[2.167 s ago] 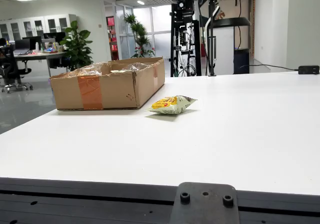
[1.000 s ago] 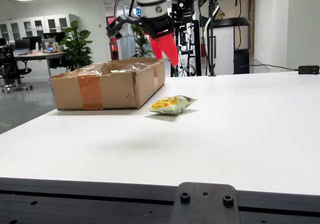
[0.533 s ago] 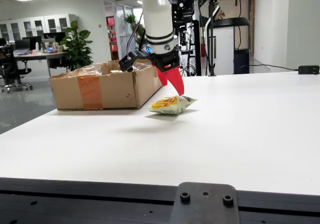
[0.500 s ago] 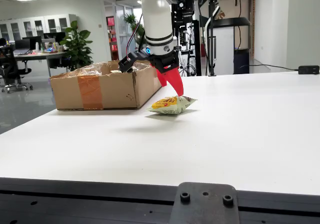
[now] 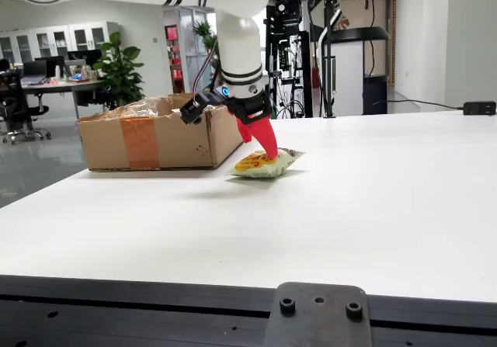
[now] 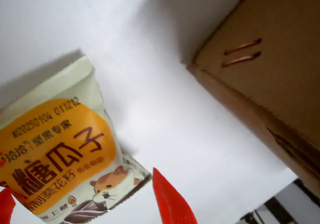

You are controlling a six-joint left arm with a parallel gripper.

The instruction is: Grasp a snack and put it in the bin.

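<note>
The side view sits low at the table (image 5: pixel 373 230) edge, facing across it. The gripper-riding view looks down closely. Both share the snack packet (image 5: pixel 266 163) and cardboard box (image 5: pixel 147 139).

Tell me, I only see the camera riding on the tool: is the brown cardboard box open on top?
Observer: Yes. In the side view the brown cardboard box is open on top.
Operator: Is anything inside?
Observer: Something crinkly shows above its rim; I cannot tell what.
Operator: Is the snack in the air?
Observer: No. The yellow and pale green plastic snack packet rests on the white table, right beside the box's corner, with the red-fingered tool down at it.
</note>
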